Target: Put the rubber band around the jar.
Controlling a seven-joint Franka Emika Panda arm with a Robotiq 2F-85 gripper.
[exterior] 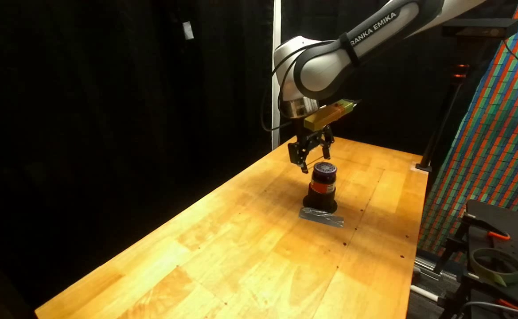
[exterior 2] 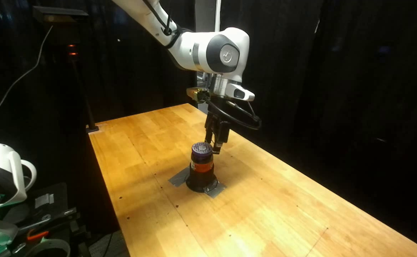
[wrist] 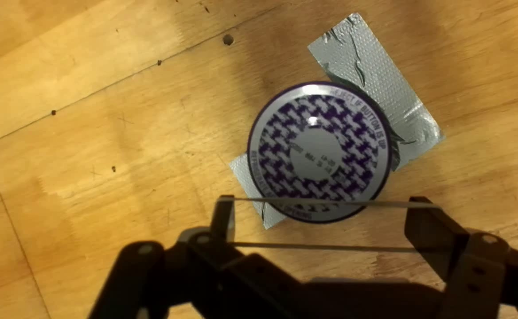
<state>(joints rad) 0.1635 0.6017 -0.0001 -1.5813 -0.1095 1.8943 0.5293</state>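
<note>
The jar [exterior: 322, 185] has a dark body, an orange-red label and a pale patterned lid. It stands upright in a black round holder [exterior 2: 196, 178] on the table. It also shows in an exterior view [exterior 2: 202, 166] and from above in the wrist view [wrist: 316, 153]. My gripper [wrist: 324, 221] is open, its fingers spread apart. The thin rubber band [wrist: 321, 201] is stretched around both fingers as two strands. One strand crosses over the lid's near edge in the wrist view; the other lies outside the lid. In both exterior views the gripper [exterior: 315, 164] [exterior 2: 212, 146] hangs just beside and behind the lid.
Grey tape strips [exterior: 321, 217] [wrist: 383, 84] lie at the holder's base on the wooden table [exterior: 241, 257]. A dark camera post [exterior: 440, 115] stands at the table's far corner. A cart with a tape roll [exterior: 496, 266] is beside the table. Black curtains hang behind.
</note>
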